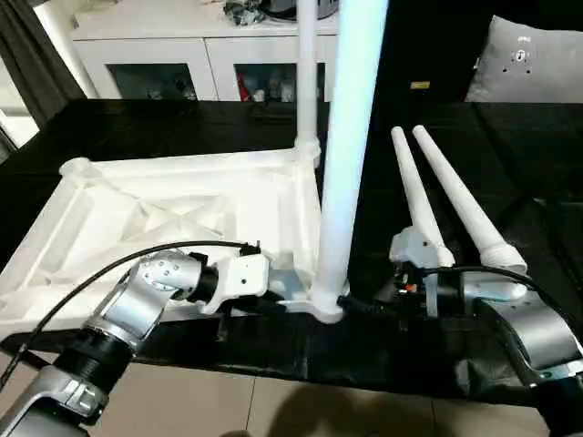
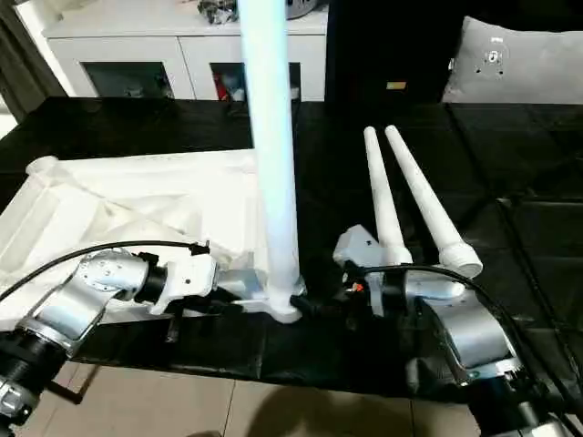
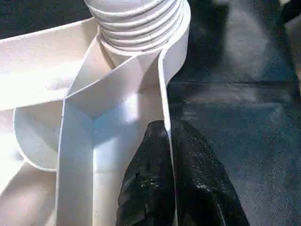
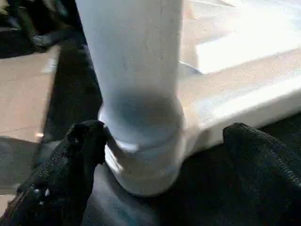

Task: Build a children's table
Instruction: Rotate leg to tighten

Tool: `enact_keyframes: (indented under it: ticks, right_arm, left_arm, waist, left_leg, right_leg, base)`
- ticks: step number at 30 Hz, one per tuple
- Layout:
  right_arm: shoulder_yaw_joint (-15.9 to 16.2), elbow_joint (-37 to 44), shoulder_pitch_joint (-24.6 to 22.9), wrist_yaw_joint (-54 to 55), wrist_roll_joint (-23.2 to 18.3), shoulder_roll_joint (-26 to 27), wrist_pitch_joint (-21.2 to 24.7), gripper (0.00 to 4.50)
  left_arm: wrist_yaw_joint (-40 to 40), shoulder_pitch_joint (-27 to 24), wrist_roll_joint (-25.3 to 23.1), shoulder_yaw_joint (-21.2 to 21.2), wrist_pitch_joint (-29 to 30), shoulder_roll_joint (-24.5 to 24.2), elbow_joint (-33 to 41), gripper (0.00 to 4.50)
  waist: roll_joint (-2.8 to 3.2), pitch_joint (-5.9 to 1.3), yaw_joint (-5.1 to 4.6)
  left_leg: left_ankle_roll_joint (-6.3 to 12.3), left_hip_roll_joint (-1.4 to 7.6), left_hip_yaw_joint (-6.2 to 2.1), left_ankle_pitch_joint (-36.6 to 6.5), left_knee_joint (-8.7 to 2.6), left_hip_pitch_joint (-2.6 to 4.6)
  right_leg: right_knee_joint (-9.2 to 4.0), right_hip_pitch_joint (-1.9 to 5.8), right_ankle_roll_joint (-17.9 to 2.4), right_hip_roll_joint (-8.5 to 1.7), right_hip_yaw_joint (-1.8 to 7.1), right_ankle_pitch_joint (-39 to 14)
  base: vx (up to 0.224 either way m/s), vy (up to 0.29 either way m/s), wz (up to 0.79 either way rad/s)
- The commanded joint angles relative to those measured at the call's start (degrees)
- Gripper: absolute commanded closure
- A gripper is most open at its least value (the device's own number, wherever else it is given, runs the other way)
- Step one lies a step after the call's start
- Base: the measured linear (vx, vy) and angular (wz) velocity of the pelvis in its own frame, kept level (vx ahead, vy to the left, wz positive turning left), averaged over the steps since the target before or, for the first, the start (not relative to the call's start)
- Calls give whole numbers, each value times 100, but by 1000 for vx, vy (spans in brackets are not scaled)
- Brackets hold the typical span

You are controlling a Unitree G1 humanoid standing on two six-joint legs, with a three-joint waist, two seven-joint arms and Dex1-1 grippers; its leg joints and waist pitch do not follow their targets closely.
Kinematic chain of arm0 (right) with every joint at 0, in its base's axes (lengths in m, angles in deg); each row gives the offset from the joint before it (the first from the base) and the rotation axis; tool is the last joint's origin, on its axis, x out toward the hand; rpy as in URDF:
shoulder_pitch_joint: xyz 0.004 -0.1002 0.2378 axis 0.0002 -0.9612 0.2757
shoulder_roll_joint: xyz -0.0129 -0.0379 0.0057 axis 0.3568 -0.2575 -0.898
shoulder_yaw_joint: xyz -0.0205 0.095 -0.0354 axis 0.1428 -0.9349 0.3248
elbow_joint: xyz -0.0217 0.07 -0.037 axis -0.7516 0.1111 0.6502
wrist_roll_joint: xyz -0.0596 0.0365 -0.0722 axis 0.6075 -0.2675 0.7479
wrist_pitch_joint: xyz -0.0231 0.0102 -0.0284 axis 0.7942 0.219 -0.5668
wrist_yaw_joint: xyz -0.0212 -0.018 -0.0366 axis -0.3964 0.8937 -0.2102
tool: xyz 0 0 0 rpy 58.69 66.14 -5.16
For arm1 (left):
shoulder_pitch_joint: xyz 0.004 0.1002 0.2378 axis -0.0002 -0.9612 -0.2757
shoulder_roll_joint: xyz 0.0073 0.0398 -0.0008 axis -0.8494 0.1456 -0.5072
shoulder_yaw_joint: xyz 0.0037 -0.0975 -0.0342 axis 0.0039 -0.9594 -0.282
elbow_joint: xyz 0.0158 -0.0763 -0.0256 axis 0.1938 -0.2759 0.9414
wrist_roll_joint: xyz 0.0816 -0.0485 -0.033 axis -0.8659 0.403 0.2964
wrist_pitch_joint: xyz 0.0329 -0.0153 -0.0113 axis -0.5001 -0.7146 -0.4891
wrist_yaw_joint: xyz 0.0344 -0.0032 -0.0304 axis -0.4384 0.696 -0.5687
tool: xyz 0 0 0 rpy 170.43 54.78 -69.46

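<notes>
Nearest the camera: silver forearms, left gripper (image 3: 171, 183) with its fingers pressed together on the near rim wall of the table top (image 1: 182, 214), one finger either side of the thin wall, just beside the near right corner socket. Right gripper (image 4: 164, 155) spread wide around the base of the near leg (image 1: 344, 155), one finger touching the collar, the other apart from it, not clamped. Table top lies upside down on the black-covered work surface (image 1: 510, 182), ribs up. The near leg stands upright in that near right socket; in the left wrist view its thread rings show above the socket, so it looks not fully seated. A second leg (image 1: 307, 73) stands upright in the far right socket. Two loose legs (image 1: 446, 196) lie side by side on the black cover to the right, near the right forearm. Judgement: about half done, two legs left, left-side sockets empty. White cabinet (image 1: 146, 55) behind with glass doors, contents too small to tell.
</notes>
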Motion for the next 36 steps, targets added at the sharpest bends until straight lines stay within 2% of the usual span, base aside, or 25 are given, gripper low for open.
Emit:
enact_keyframes:
  ticks: [1,4,7,12,17,20,23,25,26,27,29,30,31,32,33,34,35,36]
  right_arm:
    - [161,80,70,-164,-33,-20,44,9]
    - [270,-202,184,-104,71,123,-97,9]
    - [294,-322,258,-115,77,209,-110,45]
    - [334,-393,310,-212,0,266,-16,71]
    - [331,-427,286,-276,-109,286,40,134]
    - [313,-397,243,-297,-160,295,84,148]
    - [304,-287,139,-279,-224,323,170,166]
    - [202,-139,9,276,-263,631,500,175]
    - [184,-131,-7,457,-231,723,558,175]
    - [183,-139,-23,711,-141,850,586,177]
    - [161,-174,-38,1122,-60,1112,647,177]
    - [116,-232,-34,1593,2,1437,713,178]
    - [86,-295,-3,1833,53,1587,761,178]
    - [86,-295,-3,1833,53,1587,761,178]
    - [-3,-522,119,2423,198,1950,846,178]
    - [-56,-650,193,2715,264,2130,872,178]
    - [-61,-662,200,2743,271,2147,875,178]
    - [-222,-933,361,3319,370,2474,912,178]
  left_arm:
    - [-309,-30,-144,354,-185,-39,3,450]
    - [-390,-33,-89,359,-281,40,-59,450]
    - [-435,-23,-92,360,-340,67,-112,450]
    - [-466,17,-96,385,-408,59,-192,450]
    - [-500,22,-92,353,-434,60,-258,450]
    - [-499,-2,-59,324,-404,75,-254,450]
    - [-443,-104,42,266,-226,116,-124,450]
    - [-89,-287,160,94,264,232,130,450]
    - [8,-329,190,48,388,267,190,450]
    - [153,-391,260,-20,584,353,298,450]
    - [424,-475,327,-110,921,505,488,450]
    - [739,-553,342,-178,1267,668,708,450]
    - [868,-581,339,-194,1415,740,798,450]
    - [868,-581,339,-194,1415,740,798,450]
    - [1184,-638,257,-205,1758,910,1027,450]
    - [1348,-659,207,-208,1926,1011,1132,450]
    - [1363,-661,202,-208,1941,1021,1142,450]
    - [1666,-683,98,-214,2217,1255,1307,450]
  waist:
    - [-79,-329,18]
    - [-74,-336,74]
    - [-77,-335,104]
    - [-80,-339,108]
    - [-87,-341,109]
    - [-88,-340,110]
    - [-80,-345,109]
    - [-75,-346,102]
    - [-51,-346,93]
    - [-58,-314,61]
    - [-72,-287,24]
    - [-53,-268,-23]
    - [-52,-257,-87]
    - [-52,-266,-115]
    - [-56,-257,-188]
    - [-47,-249,-248]
    - [-44,-263,-257]
    - [-61,-255,-296]
  left_leg:
    - [536,366,-79,-465,-365,-44]
    - [483,369,-68,-460,-362,-31]
    - [423,368,-68,-475,-365,-30]
    - [409,360,-71,-454,-364,-41]
    - [419,358,-71,-435,-362,-49]
    - [402,359,-72,-452,-364,-48]
    - [400,360,-68,-430,-358,-46]
    - [407,370,-72,-349,-364,-52]
    - [401,377,-75,-346,-368,-56]
    - [318,353,-68,-573,-392,-41]
    - [229,336,-76,-741,-416,-44]
    - [129,335,-76,-927,-436,-20]
    - [69,315,-95,-1062,-454,-26]
    - [36,321,-106,-1072,-458,-28]
    - [0,329,-117,-1080,-478,-46]
    - [9,301,-131,-1128,-479,-67]
    - [9,308,-124,-1148,-470,-35]
    - [31,303,-121,-1135,-461,-41]
  right_leg:
    - [-387,316,-1337,-499,294,-724]
    - [-388,300,-1340,-503,302,-738]
    - [-379,304,-1334,-504,302,-732]
    - [-374,316,-1291,-502,300,-717]
    - [-372,322,-1279,-502,294,-713]
    - [-378,321,-1262,-502,295,-787]
    - [-371,319,-1273,-501,296,-756]
    - [-356,322,-1287,-501,299,-598]
    - [-347,316,-1307,-508,297,-576]
    - [-405,301,-1256,-490,282,-928]
    - [-443,312,-1167,-500,280,-1346]
    - [-488,295,-1057,-506,285,-1804]
    - [-530,297,-948,-505,271,-2171]
    - [-520,304,-911,-507,274,-2210]
    - [-515,301,-885,-494,277,-2161]
    - [-536,311,-856,-485,255,-2214]
    - [-542,294,-850,-484,265,-2208]
    - [-535,280,-911,-489,273,-2149]
  base:
    - [0,0,0]
    - [0,0,0]
    - [0,0,0]
    - [0,0,0]
    - [0,0,0]
    - [0,0,0]
    - [0,0,0]
    - [0,0,0]
    - [0,0,0]
    - [0,0,0]
    - [0,0,0]
    - [0,0,0]
    - [0,0,0]
    - [0,0,0]
    - [0,0,0]
    - [0,0,0]
    - [0,0,0]
    - [0,0,0]
